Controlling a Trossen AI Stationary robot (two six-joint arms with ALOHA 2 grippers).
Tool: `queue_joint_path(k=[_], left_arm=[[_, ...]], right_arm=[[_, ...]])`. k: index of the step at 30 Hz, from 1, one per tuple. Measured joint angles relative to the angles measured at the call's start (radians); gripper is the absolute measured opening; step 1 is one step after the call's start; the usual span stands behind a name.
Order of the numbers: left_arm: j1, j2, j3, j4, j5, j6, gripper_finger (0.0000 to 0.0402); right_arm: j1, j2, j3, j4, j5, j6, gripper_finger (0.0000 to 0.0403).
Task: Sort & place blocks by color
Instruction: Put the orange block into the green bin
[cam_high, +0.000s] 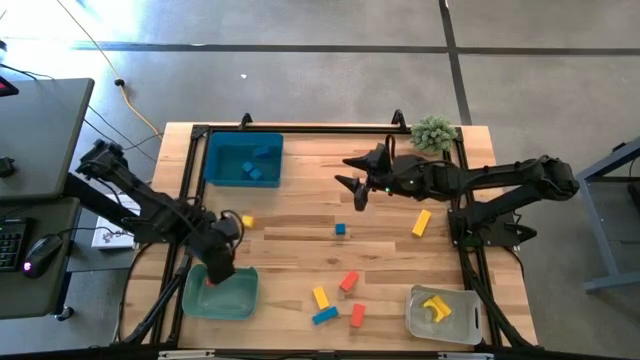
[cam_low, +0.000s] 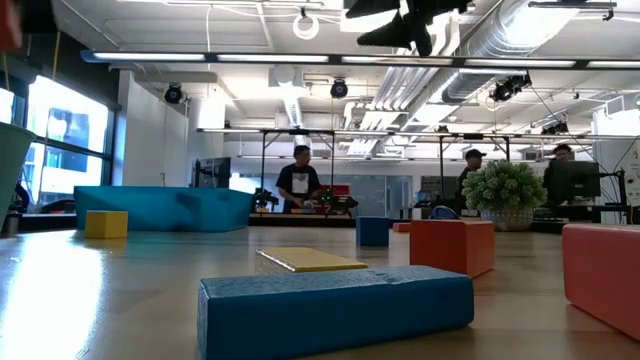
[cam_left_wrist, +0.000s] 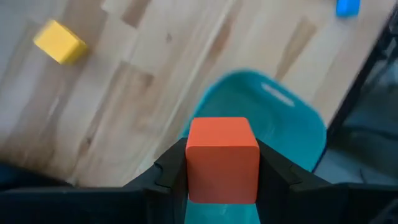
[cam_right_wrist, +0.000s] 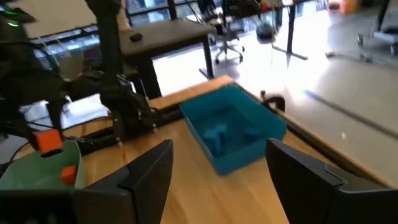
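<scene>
Above green bin (cam_high: 222, 296), left gripper (cam_left_wrist: 222, 168) grips red-orange cube (cam_left_wrist: 222, 159).

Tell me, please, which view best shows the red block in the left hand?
The left wrist view: the red block fills the middle, clamped between both fingers above the green bin. The high view shows a red speck; the right wrist view shows it small and distant; the low view barely catches it.

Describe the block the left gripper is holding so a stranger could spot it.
Find the green bin at the table's near left corner. Above it hangs the left gripper, shut on a red-orange cube, the only block off the table.
</scene>
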Motion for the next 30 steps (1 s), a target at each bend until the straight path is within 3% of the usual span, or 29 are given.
queue_joint_path(k=[5, 11, 18, 30], left_arm=[[-0.086, 0.055, 0.000, -0.014, 0.011, -0.009, 0.0108], [-0.114, 0.154, 0.000, -0.012, 0.030, 0.087, 0.0108], [-0.114, 0.188, 0.000, -0.010, 0.044, 0.188, 0.0109], [-0.100, 0.251, 0.000, 0.004, 0.048, 0.268, 0.0110]], right_arm=[[-0.001, 0.000, 0.000, -0.060, -0.002, 0.068, 0.0243], [0.000, 0.000, 0.000, -0.061, -0.008, 0.108, 0.0243], [0.000, 0.000, 0.000, -0.121, -0.150, 0.254, 0.0243], [0.001, 0.000, 0.000, -0.676, -0.310, 0.568, 0.0243]])
